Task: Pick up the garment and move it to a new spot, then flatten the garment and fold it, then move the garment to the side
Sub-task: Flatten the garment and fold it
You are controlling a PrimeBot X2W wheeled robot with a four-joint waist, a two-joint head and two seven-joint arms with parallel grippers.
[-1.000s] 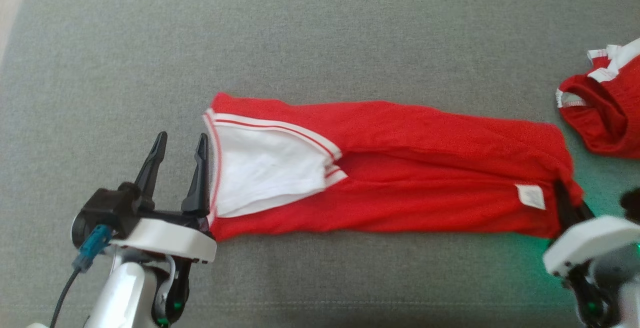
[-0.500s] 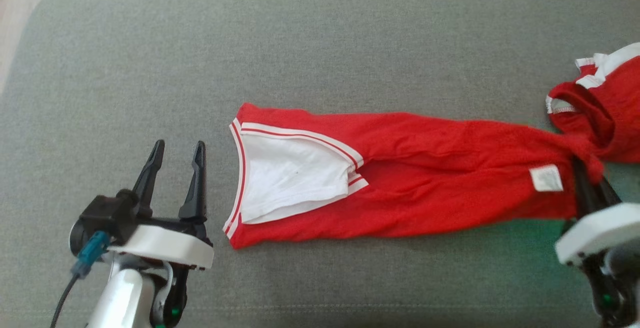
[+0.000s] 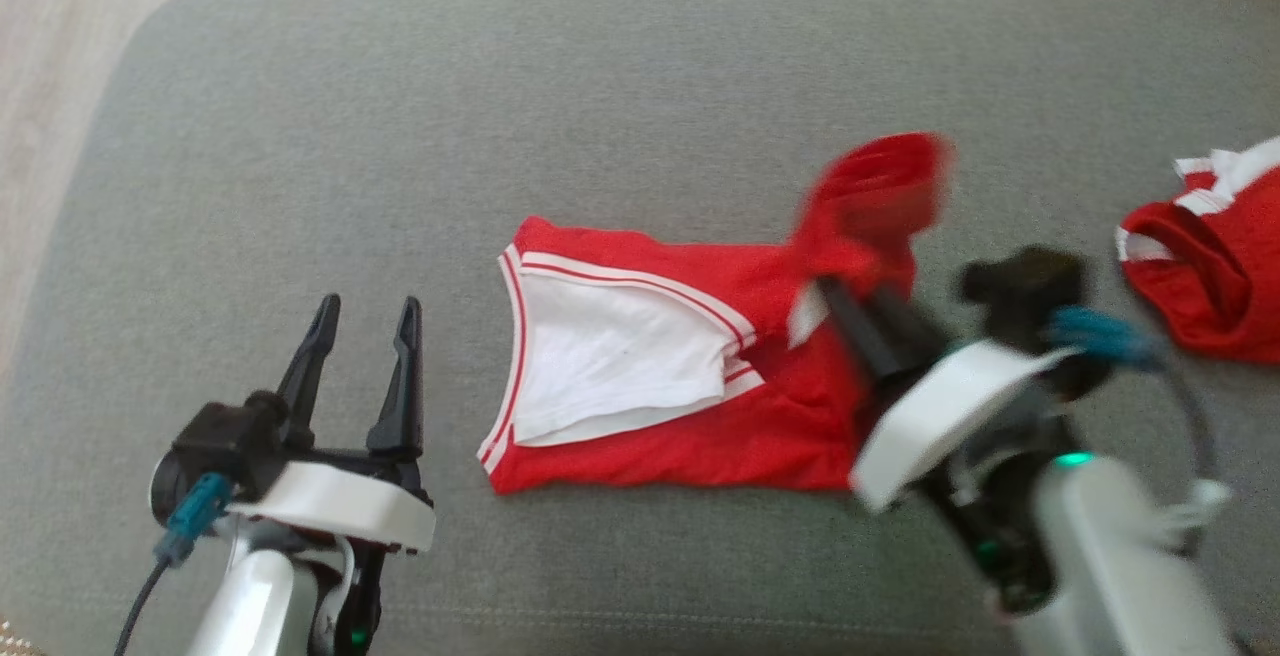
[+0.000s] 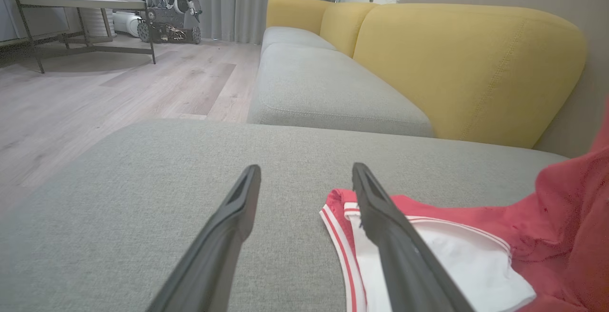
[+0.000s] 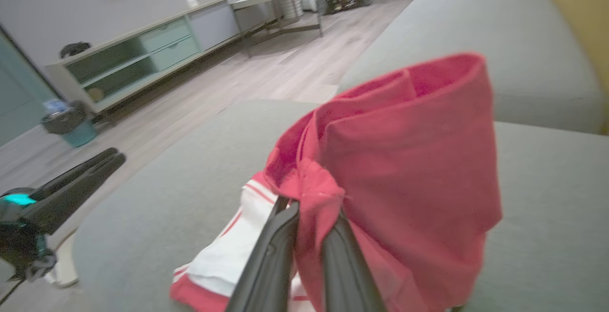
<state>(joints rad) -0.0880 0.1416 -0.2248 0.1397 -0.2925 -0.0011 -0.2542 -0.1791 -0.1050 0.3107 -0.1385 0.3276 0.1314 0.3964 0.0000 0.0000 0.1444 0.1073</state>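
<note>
The garment (image 3: pixel 690 436) is red with a white panel and white-striped trim, lying on the grey sofa cushion (image 3: pixel 400 136). My right gripper (image 3: pixel 830 291) is shut on its right end, holding that end raised and curled above the middle of the cloth. In the right wrist view the red cloth (image 5: pixel 409 150) bunches between the closed fingers of the right gripper (image 5: pixel 314 209). My left gripper (image 3: pixel 368 304) stands open just left of the garment's trimmed edge, holding nothing. The left wrist view shows the left gripper (image 4: pixel 305 169) apart from the garment (image 4: pixel 547 217).
A second red and white garment (image 3: pixel 1210 256) lies crumpled at the cushion's right edge. Wooden floor (image 3: pixel 40 86) runs past the cushion's left side. A yellow sofa backrest (image 4: pixel 466 64) rises beyond the cushion. The left arm's fingers (image 5: pixel 76 174) appear in the right wrist view.
The garment lay stretched out long; my right gripper has carried its right end up and leftward over the middle. The left gripper stayed open in place. The head camera has shifted.
</note>
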